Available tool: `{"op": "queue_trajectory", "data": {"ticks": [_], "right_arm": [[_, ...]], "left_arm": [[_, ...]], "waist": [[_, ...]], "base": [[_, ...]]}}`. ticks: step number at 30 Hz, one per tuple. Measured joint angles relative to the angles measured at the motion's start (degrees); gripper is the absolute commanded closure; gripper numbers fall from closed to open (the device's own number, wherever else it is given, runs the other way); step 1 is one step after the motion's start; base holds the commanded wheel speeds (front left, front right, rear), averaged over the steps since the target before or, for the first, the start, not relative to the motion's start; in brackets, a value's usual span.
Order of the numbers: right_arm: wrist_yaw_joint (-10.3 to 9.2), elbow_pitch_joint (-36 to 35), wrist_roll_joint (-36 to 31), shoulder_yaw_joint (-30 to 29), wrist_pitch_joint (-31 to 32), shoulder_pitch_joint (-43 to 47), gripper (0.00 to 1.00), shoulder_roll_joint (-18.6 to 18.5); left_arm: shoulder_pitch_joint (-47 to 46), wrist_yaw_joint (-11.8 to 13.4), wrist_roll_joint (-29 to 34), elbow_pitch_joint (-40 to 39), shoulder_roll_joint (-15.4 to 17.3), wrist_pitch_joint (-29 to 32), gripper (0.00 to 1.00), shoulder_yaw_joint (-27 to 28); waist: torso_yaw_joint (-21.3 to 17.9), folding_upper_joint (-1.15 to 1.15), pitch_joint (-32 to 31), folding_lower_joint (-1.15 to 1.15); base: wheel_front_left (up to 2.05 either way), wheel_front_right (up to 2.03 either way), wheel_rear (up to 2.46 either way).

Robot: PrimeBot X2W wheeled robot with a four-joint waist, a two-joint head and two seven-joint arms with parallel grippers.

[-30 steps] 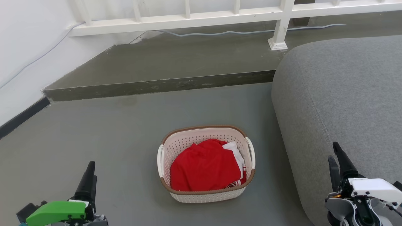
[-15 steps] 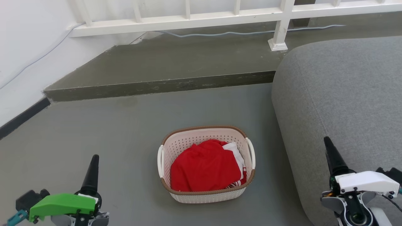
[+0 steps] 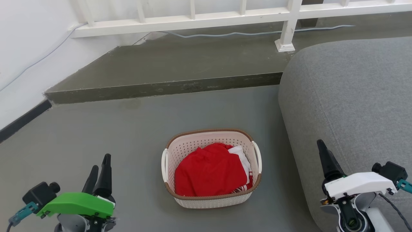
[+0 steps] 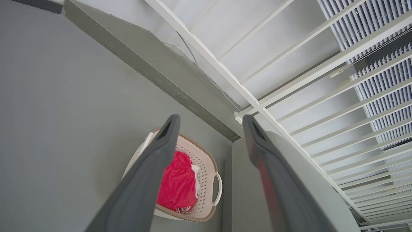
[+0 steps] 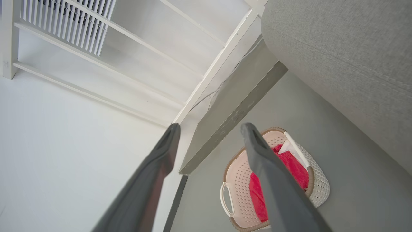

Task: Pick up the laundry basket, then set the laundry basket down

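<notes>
Both left gripper (image 3: 100,162) and right gripper (image 3: 320,145) flank the laundry basket (image 3: 212,201).

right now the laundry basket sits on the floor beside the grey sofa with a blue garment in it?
No: the garment in the laundry basket is red, not blue, as the head view shows. The basket does sit on the floor beside the grey sofa.

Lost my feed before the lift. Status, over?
Left gripper, right gripper open, empty. Laundry basket on floor, untouched, red cloth inside. Sofa close beside it.
</notes>
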Motion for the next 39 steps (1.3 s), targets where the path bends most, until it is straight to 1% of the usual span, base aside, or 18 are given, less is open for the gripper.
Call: {"op": "queue_trajectory", "data": {"ticks": [8, 13, 15, 17, 19, 21, 25, 28, 39], "right_arm": [[-0.98, -0.7, -6.6, 2.3, -1.2, 0.1, 0.00, 0.0], [-1.90, -1.2, -11.1, 3.5, -2.0, 0.1, 0.00, 0.0], [-1.98, -1.4, -12.6, 3.8, -2.3, 0.2, 0.00, 0.0], [-2.40, -1.5, -14.3, 4.2, -2.8, 0.4, 0.00, 0.0], [-2.42, -1.6, -15.6, 4.7, -3.1, 0.6, 0.00, 0.0], [-2.93, -1.8, -17.3, 5.3, -3.3, 0.7, 0.00, 0.0], [-3.05, -2.3, -20.3, 6.1, -4.1, 0.9, 0.00, 0.1], [-3.89, -2.7, -22.6, 6.7, -4.4, 0.9, 0.00, 0.1], [-5.05, -4.1, -30.3, 8.6, -6.2, 1.0, 0.00, 0.2]], "left_arm": [[0.1, 1.4, 8.6, -0.7, 1.3, -1.5, 0.00, -2.6], [0.2, 2.0, 13.6, -1.2, 1.4, -2.3, 0.00, -3.9], [0.2, 2.6, 15.2, -1.5, 1.4, -2.8, 0.00, -4.4], [0.3, 2.9, 16.9, -1.5, 1.4, -3.1, 0.00, -5.0], [0.5, 3.0, 18.2, -1.6, 1.4, -3.4, 0.00, -5.3], [0.9, 3.4, 19.7, -1.6, 1.4, -4.0, 0.00, -5.7], [1.1, 3.9, 22.8, -1.9, 1.4, -4.6, 0.00, -6.4], [1.1, 4.4, 25.3, -2.3, 1.4, -5.2, 0.00, -6.9], [1.8, 5.7, 32.8, -3.3, 1.4, -7.3, 0.00, -8.3]], "waist": [[0.0, 0.00, 0.1, 0.00], [0.0, 0.00, 0.1, 0.00], [0.0, 0.00, 0.2, 0.00], [0.0, 0.00, 0.2, 0.00], [0.0, 0.00, 0.2, 0.00], [0.0, 0.00, 0.2, 0.00], [0.0, 0.00, 0.3, 0.00], [0.0, 0.00, 0.3, 0.00], [-0.1, 0.00, 0.4, 0.00]], "base": [[0.00, 0.00, 0.00], [0.00, 0.00, 0.00], [0.00, 0.00, 0.00], [0.00, 0.00, 0.00], [0.00, 0.00, 0.00], [0.00, 0.00, 0.00], [0.00, 0.00, 0.00], [0.00, 0.00, 0.00], [0.00, 0.00, 0.00]]}}
